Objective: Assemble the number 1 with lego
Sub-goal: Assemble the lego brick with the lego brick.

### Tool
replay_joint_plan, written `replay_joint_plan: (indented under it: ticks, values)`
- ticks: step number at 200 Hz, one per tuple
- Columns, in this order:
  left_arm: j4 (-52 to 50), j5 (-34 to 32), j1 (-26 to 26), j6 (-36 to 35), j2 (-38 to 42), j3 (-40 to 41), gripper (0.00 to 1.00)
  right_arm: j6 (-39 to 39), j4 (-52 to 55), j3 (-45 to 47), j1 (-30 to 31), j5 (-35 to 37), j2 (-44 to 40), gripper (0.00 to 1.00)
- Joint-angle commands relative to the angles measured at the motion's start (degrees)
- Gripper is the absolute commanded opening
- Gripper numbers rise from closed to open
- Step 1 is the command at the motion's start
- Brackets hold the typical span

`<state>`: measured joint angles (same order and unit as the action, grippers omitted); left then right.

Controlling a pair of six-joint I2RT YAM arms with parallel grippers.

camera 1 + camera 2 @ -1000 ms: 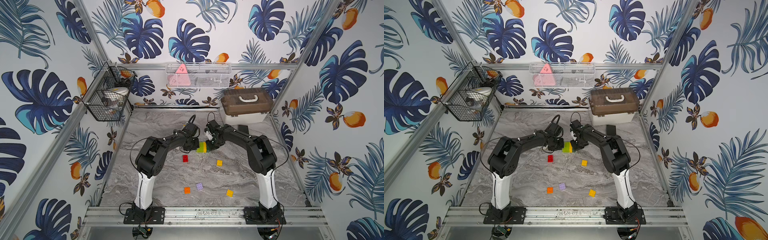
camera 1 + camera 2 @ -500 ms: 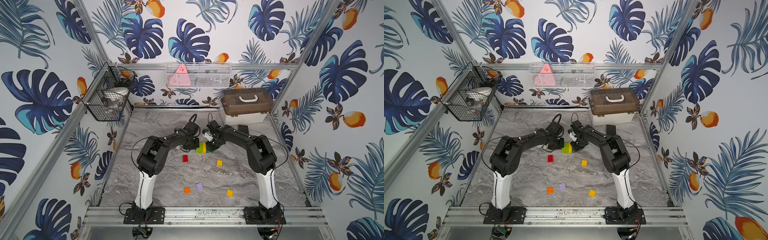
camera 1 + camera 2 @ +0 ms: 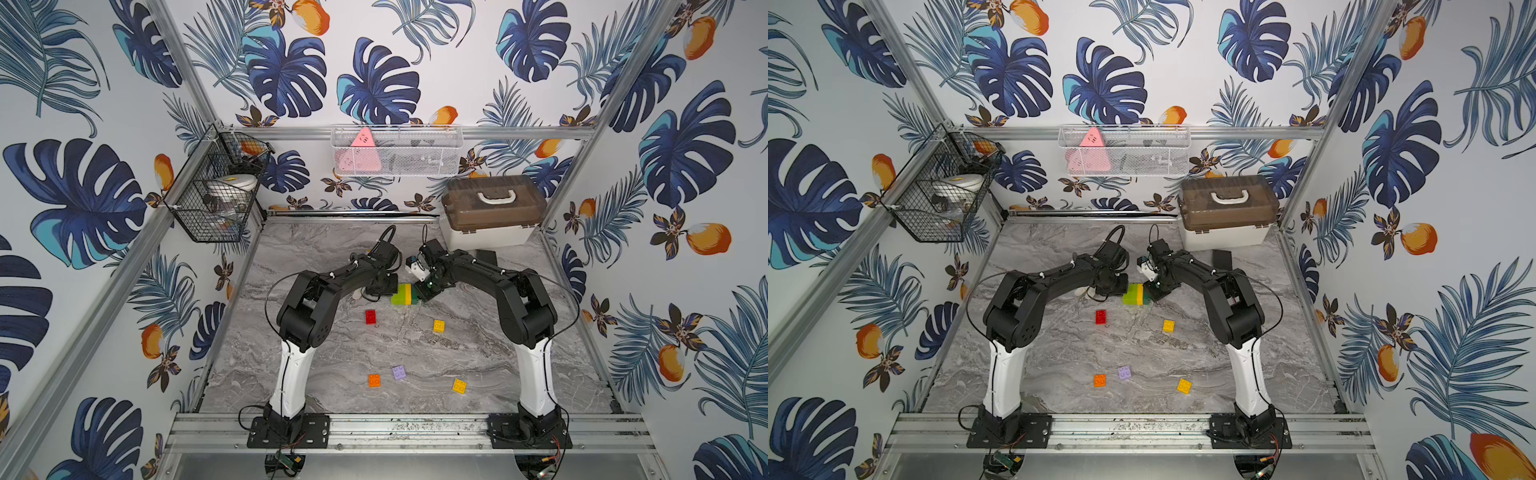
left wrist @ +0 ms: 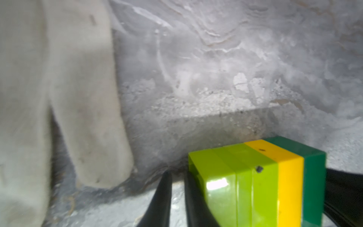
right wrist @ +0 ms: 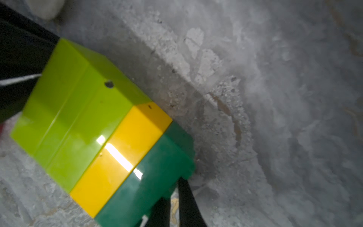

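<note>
A stacked block of lego (image 3: 403,294) (image 3: 1136,294), two lime layers, one yellow and one dark green, lies on its side on the marble table. My left gripper (image 3: 387,294) (image 4: 177,175) is at the block's lime end (image 4: 225,186), its jaws a narrow slit apart with only table between them. My right gripper (image 3: 424,291) (image 5: 174,198) is against the dark green end (image 5: 149,188), also slightly open and holding nothing. Loose bricks lie nearer the front: red (image 3: 370,316), yellow (image 3: 439,326), orange (image 3: 374,380), lilac (image 3: 399,372) and another yellow (image 3: 459,386).
A white knitted glove (image 4: 78,98) lies just left of the left gripper. A brown-lidded box (image 3: 492,212) stands at the back right. A black wire basket (image 3: 216,195) and a white mesh basket (image 3: 397,149) hang on the walls.
Both arms and the block stay almost where they were. No brick on the table has moved.
</note>
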<state>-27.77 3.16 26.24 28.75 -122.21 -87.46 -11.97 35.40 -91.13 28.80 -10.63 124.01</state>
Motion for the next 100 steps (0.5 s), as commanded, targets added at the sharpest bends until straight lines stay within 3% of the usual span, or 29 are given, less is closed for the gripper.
replay_joint_plan:
  ticks: [1,45,100]
  values:
    - [3.4,6.7,0.0,2.2,-0.4,1.2,0.29,5.3,-5.3,-0.1,-0.8,-4.7,1.1,0.24]
    - [2.5,2.9,-1.7,2.6,1.9,2.5,0.57,12.0,-6.0,2.9,-4.1,0.1,-2.0,0.47]
    - [1.4,0.9,-6.0,1.3,11.7,7.7,0.65,16.6,-1.8,6.6,-6.1,2.0,-10.2,0.59]
